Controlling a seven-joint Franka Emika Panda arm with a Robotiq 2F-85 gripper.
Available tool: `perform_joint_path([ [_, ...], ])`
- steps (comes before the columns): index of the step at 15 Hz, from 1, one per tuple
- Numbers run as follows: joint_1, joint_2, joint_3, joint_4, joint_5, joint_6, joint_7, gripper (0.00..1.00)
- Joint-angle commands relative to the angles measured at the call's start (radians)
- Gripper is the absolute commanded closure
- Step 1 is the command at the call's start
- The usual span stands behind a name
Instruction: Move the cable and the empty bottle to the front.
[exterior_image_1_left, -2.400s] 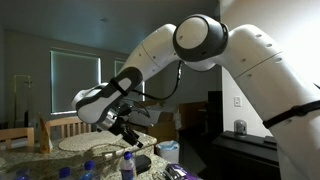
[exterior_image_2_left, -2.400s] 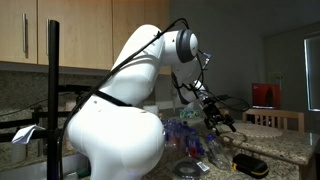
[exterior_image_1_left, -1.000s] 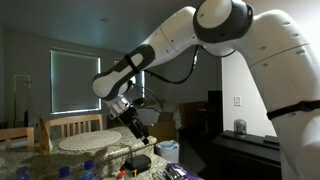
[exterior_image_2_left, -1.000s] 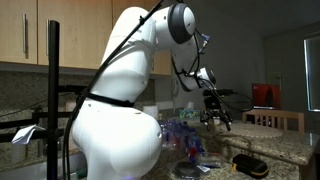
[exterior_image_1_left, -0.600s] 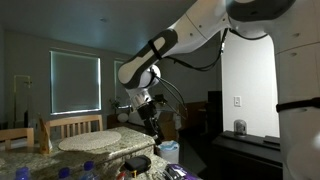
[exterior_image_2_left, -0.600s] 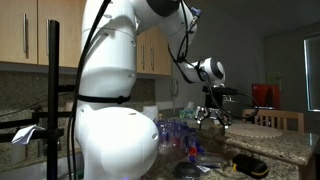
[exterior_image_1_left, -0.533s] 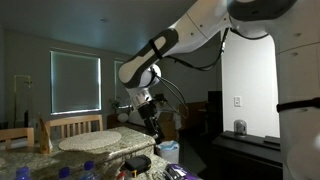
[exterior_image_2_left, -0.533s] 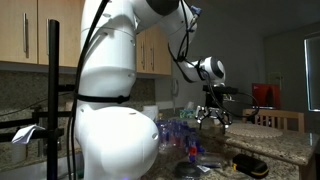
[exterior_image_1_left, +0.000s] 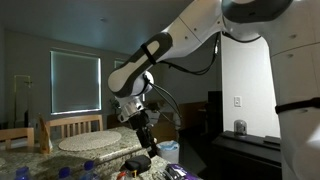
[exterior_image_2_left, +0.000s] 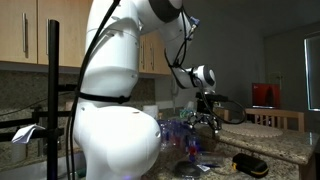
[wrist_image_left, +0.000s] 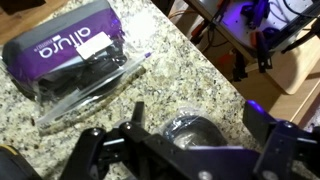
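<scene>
In the wrist view a dark coiled cable (wrist_image_left: 190, 133) in a clear plastic bag lies on the granite counter. My open gripper (wrist_image_left: 198, 118) hangs just above it, one finger on each side, with nothing gripped. In both exterior views the gripper (exterior_image_1_left: 150, 152) (exterior_image_2_left: 206, 124) points down over the counter. Clear bottles with blue caps (exterior_image_1_left: 128, 163) (exterior_image_2_left: 180, 136) stand on the counter nearby; which one is empty I cannot tell.
A purple "altura" package (wrist_image_left: 75, 50) in plastic lies just beyond the cable. The counter edge (wrist_image_left: 215, 70) runs diagonally, with wooden furniture (wrist_image_left: 295, 75) past it. A round placemat (exterior_image_1_left: 95, 142) and chairs are behind. A black post (exterior_image_2_left: 52, 90) rises close to the camera.
The arm has swung across and the gripper has moved level over the counter, ending over the bagged cable. The jaws have stayed open.
</scene>
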Motion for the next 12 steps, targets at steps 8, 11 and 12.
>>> perform_joint_path([
  [8, 0.096, -0.039, 0.070, -0.254, 0.065, 0.475, 0.357, 0.00],
  [11, 0.127, 0.019, 0.088, -0.271, 0.000, 0.558, 0.508, 0.00],
  [12, 0.139, 0.038, 0.091, -0.273, -0.026, 0.578, 0.558, 0.00],
])
